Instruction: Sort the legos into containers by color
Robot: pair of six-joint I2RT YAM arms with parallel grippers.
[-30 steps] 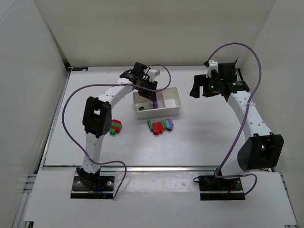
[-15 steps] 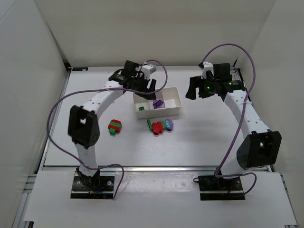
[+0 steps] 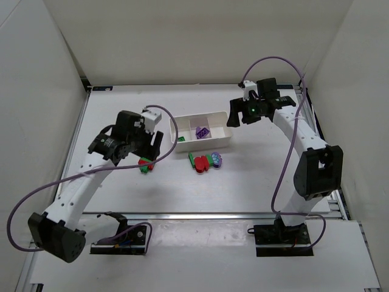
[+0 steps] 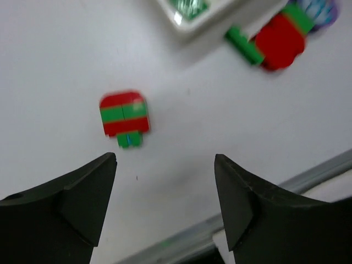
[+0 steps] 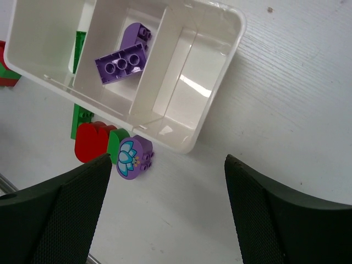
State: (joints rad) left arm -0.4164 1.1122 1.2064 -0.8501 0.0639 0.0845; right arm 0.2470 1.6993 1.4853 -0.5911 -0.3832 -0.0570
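The white tray (image 3: 222,142) has three containers. Two purple legos (image 3: 202,131) (image 5: 121,60) lie in the middle one and a green lego (image 3: 181,139) (image 5: 80,47) in the left one. In front of the tray lies a row of green, red (image 3: 200,163) (image 5: 91,142) and round purple (image 5: 132,157) legos. A red-and-green striped stack (image 3: 146,163) (image 4: 124,114) sits further left. My left gripper (image 3: 151,148) (image 4: 165,162) hangs open high above the table near that stack, holding nothing. My right gripper (image 3: 234,115) (image 5: 168,165) hovers open above the table just right of the tray.
White walls close in the table on the left, back and right. A metal rail (image 3: 200,214) runs along the near edge. Purple cables loop from both arms.
My left gripper opened and left a purple lego in the middle container, then swung back and left to near the striped stack. My right arm moved left towards the tray.
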